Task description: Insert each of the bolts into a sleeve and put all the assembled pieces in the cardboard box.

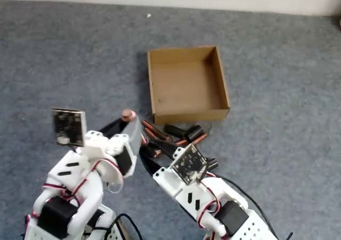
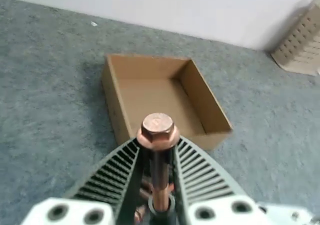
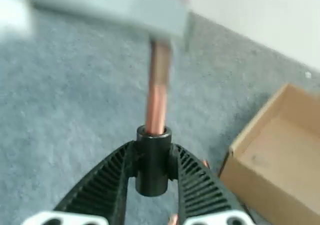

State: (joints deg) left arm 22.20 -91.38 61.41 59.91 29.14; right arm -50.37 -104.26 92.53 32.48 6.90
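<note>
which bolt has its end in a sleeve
The bolt in the left pincer: its tip is in the sleeve in the right pincer. The other bolts lie on the carpet.

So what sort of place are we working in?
Likely an indoor room set up as a workspace: grey carpet-like surface, plain white wall behind it, and a perforated beige object by the wall.

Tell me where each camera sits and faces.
High view: overhead, looking down at the cardboard box, left arm and right arm.
Left wrist view: on the left arm, facing the box past jaws shut on a bolt.
Right wrist view: on the right arm, past jaws shut on a sleeve taking that bolt.
Wrist views share bolt and box.
</note>
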